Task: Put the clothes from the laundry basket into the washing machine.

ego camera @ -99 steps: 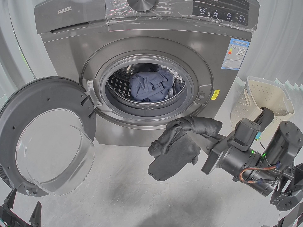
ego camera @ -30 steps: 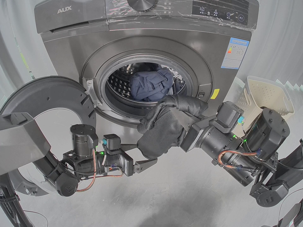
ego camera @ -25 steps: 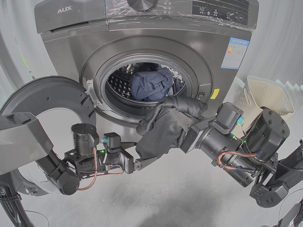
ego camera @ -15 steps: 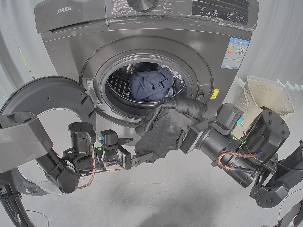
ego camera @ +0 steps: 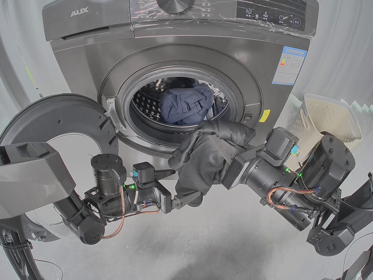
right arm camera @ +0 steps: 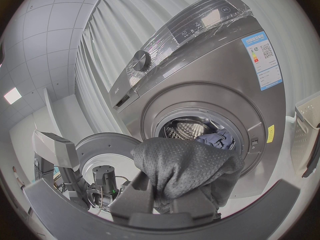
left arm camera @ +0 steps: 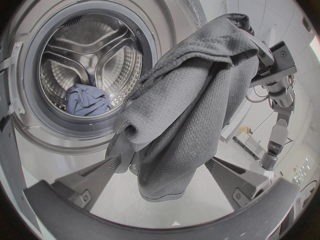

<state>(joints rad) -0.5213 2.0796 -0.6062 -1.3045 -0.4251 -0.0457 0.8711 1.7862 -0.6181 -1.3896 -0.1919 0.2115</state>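
dark grey garment (ego camera: 200, 158) hangs mid-frame, clamped in our right claw (right arm camera: 168, 197); our left claw (ego camera: 186, 186) gapes wide around its hem.

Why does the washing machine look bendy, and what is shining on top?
Head view: the wide lens bows the straight edges of the washing machine; the plastic wrap on top glints. Both wrist views: round fisheye pictures, black corners, the drum gleaming behind the dark cloth.
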